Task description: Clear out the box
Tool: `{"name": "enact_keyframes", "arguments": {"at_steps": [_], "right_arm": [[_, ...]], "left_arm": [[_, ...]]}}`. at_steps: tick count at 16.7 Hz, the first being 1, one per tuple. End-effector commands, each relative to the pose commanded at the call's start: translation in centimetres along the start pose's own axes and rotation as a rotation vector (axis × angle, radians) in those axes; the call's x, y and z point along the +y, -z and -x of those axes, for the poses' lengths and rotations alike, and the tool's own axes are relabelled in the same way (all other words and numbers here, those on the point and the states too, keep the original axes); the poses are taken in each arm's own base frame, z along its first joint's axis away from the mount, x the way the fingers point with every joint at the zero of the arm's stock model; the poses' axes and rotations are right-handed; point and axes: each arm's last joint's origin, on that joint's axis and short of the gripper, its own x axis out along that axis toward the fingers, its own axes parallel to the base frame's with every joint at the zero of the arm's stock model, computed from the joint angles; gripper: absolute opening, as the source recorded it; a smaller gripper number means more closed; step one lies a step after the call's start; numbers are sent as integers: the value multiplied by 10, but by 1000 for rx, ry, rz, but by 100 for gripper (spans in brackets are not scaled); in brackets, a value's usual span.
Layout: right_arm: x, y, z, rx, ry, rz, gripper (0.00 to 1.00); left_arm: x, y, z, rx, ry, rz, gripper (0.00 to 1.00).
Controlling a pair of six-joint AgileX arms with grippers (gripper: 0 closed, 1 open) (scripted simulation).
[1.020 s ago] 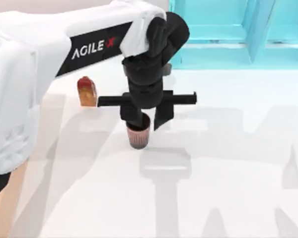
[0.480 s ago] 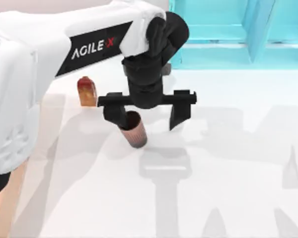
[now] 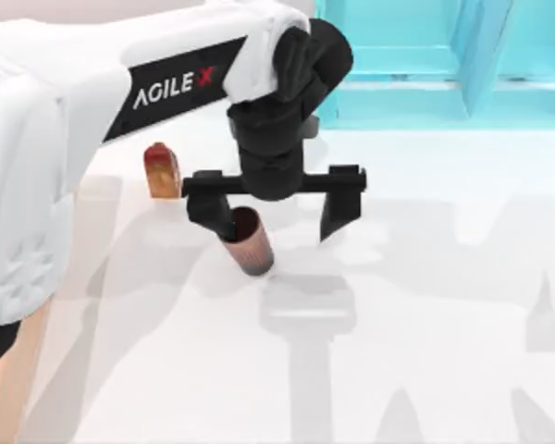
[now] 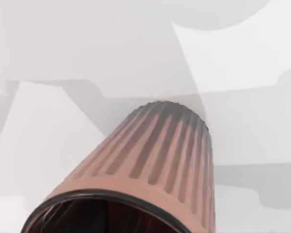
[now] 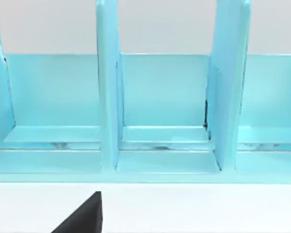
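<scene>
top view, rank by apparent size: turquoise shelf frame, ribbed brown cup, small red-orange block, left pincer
1. turquoise shelf frame, cut off by the picture's edge
2. left pincer, open, nearer the camera, so it looks larger
3. ribbed brown cup, part hidden by a finger
4. small red-orange block, close to the cup; unsure

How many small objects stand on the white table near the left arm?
2. A ribbed brown cup stands tilted below the open left pincer, against one finger. A small red-orange bottle stands to its left, apart. The arm may hide others.
</scene>
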Motion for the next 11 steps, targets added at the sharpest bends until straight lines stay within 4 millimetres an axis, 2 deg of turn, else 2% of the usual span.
{"name": "enact_keyframes", "arguments": {"at_steps": [3, 8, 11], "right_arm": [[0, 0, 0, 0, 0, 0, 100], [0, 0, 0, 0, 0, 0, 100], [0, 0, 0, 0, 0, 0, 100]], "left_arm": [[-3, -3, 22, 6, -4, 3, 100], [-6, -2, 81, 1, 0, -2, 100], [-5, 1, 97, -2, 1, -3, 100]]}}
